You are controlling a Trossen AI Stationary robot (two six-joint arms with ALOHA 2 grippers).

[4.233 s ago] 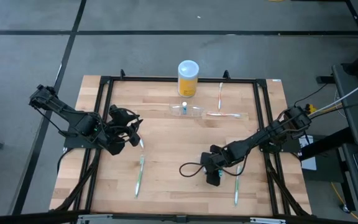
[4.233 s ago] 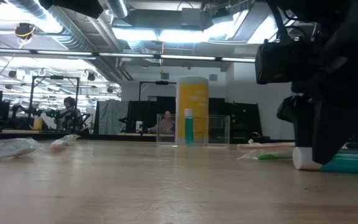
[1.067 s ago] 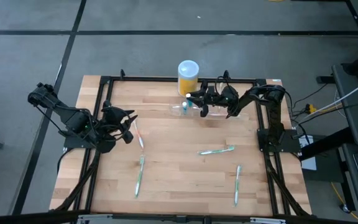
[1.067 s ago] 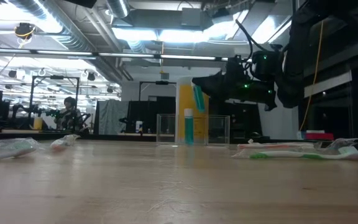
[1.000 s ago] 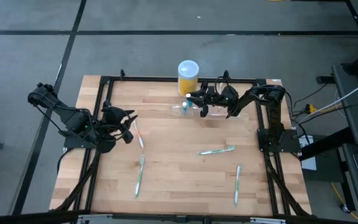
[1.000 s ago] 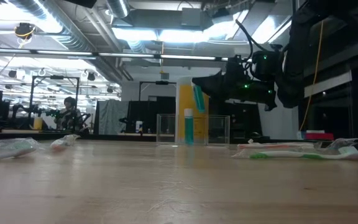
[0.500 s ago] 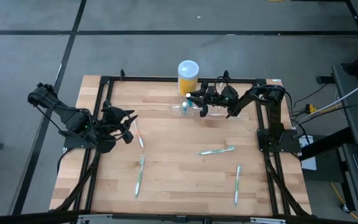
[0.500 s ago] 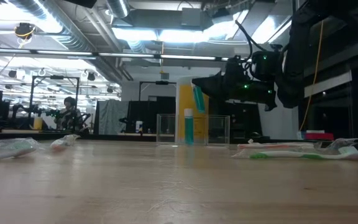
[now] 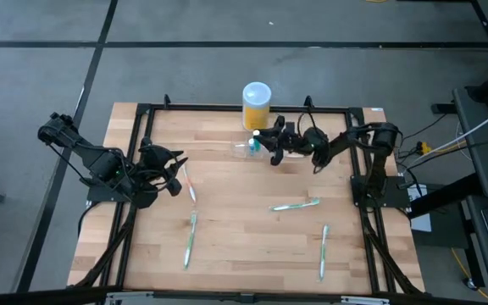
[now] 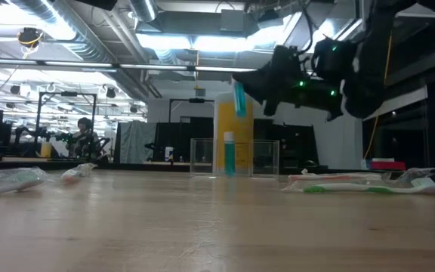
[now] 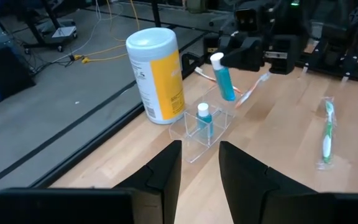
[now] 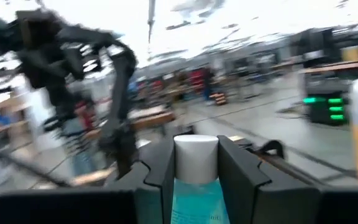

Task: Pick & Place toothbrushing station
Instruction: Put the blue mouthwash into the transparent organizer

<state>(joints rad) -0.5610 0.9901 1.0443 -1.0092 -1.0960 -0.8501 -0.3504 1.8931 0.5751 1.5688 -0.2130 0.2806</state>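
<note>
Grey concrete floor (image 9: 227, 68) crossed by dark seams surrounds the wooden desk (image 9: 235, 246). Beyond the desk's far edge the room is a large workshop: bright ceiling lights (image 10: 165, 41), silver ducts (image 10: 74, 30), and a seated person (image 10: 84, 136) among distant equipment.

The right claw (image 9: 271, 144), still clamped on the teal white-capped tube (image 10: 239, 98), has lifted higher in the low view since half a second ago. In the high view it sits slightly lower in the frame, its arm more stretched out.
</note>
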